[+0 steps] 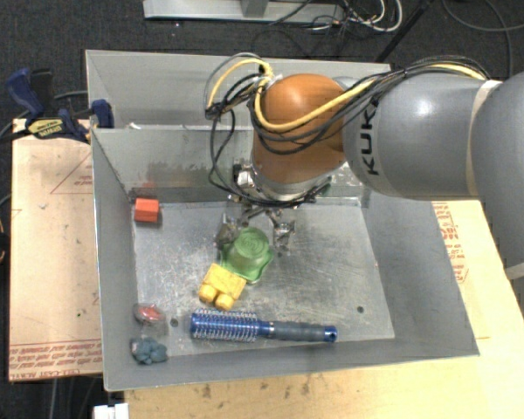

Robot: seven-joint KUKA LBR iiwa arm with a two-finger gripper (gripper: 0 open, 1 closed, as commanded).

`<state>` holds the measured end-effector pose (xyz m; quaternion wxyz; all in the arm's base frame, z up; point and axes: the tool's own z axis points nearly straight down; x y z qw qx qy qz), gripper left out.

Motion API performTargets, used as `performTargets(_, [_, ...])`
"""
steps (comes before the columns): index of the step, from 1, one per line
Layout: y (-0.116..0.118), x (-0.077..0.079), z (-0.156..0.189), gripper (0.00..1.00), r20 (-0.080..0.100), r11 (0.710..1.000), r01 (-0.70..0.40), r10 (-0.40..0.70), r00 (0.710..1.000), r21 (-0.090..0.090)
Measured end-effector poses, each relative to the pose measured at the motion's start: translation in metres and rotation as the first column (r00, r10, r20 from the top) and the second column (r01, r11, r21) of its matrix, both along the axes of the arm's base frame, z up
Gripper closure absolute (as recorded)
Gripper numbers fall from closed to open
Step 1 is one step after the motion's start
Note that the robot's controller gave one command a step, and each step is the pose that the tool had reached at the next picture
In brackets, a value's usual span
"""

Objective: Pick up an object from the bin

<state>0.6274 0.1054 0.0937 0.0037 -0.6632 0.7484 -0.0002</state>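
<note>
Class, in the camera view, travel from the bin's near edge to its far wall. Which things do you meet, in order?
Blue-grey lump → blue hairbrush → yellow toy block → green cup → orange-red block. The small pinkish thing is left out: it lies about level with the hairbrush.

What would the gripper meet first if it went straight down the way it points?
Most likely the green cup right beneath the gripper, near the bin's middle, next to a yellow block. Height above it is hard to judge from this view.
</note>
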Motion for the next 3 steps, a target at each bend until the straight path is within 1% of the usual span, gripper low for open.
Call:
performTargets(1, [0.007, -0.032, -0.013, 0.00, 0.025, 0.976, -0.216, 0.216, 0.976, 0.001])
performTargets(2, [0.007, -0.032, -0.013, 1.00, 0.024, 0.977, -0.215, 0.215, 0.976, 0.002])
performTargets(3, [0.009, -0.031, 0.075, 1.00, 0.003, 0.977, -0.212, 0.212, 0.977, -0.002])
